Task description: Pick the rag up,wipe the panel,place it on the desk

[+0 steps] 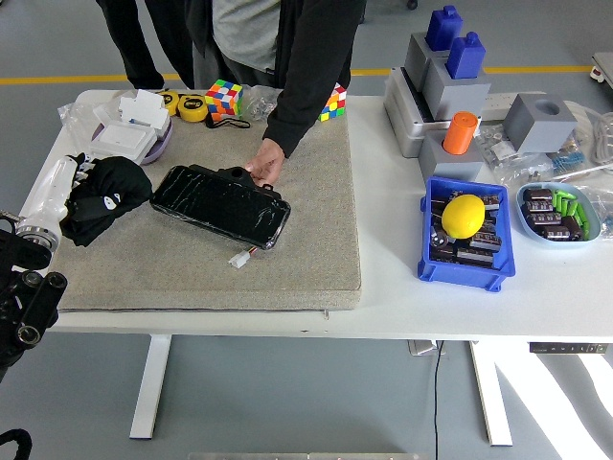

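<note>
Fingers of the left hand (81,187) are wrapped around the black rag (107,196), holding it bunched at the left edge of the grey mat (306,259) on the table (402,297), just beside the glossy black panel (222,204). At the far side, a person's hand (266,163) rests on the panel's upper edge. Only the left arm shows, entering from the lower left.

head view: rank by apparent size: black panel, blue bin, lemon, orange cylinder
1. Blue bin, largest.
2. Black panel.
3. Lemon.
4. Orange cylinder, close to the lemon. It sits farther from the camera, so the order of these two is unsure.
</note>
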You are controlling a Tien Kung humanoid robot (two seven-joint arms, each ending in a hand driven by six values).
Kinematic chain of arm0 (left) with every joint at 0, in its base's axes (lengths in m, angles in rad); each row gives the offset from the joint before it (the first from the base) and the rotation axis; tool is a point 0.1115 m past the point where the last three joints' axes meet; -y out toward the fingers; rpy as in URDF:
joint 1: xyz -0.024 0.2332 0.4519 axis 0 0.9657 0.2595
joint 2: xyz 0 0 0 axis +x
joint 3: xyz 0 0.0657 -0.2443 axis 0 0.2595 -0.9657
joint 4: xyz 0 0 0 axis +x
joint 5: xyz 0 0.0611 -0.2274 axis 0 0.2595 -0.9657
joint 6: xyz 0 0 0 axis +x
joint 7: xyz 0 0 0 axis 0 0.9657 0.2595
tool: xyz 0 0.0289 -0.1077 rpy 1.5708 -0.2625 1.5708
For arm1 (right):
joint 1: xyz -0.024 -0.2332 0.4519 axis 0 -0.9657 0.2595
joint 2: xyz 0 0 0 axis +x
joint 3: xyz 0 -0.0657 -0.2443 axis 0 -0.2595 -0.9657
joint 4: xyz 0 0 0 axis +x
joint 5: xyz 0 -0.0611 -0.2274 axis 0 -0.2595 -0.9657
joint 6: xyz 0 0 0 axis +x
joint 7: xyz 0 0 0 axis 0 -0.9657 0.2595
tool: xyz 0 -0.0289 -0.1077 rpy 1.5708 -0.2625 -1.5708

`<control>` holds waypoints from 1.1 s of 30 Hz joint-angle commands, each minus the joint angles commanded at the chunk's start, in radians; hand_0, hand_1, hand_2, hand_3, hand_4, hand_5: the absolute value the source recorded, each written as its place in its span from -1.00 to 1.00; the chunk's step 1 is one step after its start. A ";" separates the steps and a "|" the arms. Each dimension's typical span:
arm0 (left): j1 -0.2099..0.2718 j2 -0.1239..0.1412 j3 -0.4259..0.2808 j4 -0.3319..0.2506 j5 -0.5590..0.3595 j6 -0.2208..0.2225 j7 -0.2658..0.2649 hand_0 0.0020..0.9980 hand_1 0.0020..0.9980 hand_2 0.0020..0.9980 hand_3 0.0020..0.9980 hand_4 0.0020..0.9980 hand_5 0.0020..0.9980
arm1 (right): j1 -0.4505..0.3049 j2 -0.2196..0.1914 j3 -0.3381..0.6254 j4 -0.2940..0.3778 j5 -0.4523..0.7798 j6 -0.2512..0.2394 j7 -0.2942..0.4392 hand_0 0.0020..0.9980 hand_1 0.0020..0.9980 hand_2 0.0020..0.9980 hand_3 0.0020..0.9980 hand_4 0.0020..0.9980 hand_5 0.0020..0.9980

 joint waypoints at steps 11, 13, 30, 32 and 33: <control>0.019 0.008 0.013 -0.110 -0.006 0.007 0.001 -0.46 -0.39 -0.37 0.09 0.26 -1.00 | -0.004 0.002 0.003 0.001 -0.002 0.000 0.001 0.18 0.13 -0.03 0.04 0.80 -0.25; 0.016 0.005 0.045 -0.130 -0.019 0.008 0.002 -0.46 -0.39 -0.37 0.09 0.26 -1.00 | -0.004 0.002 0.002 0.001 -0.002 0.000 0.000 0.18 0.13 -0.03 0.04 0.80 -0.25; -0.025 -0.041 0.112 -0.045 -0.012 0.015 0.023 -0.47 -0.41 -0.38 0.09 0.27 -1.00 | -0.002 0.001 -0.009 0.006 0.011 0.003 0.001 0.18 0.13 -0.04 0.04 0.80 -0.25; -0.025 -0.042 0.116 -0.042 -0.014 0.013 0.026 -0.47 -0.42 -0.39 0.09 0.27 -1.00 | -0.001 0.002 -0.008 0.006 0.010 0.003 0.001 0.18 0.13 -0.04 0.04 0.80 -0.25; -0.026 -0.042 0.118 -0.041 -0.013 0.012 0.027 -0.47 -0.42 -0.39 0.09 0.27 -1.00 | -0.001 0.002 -0.010 0.007 0.012 0.003 0.001 0.18 0.13 -0.04 0.04 0.80 -0.25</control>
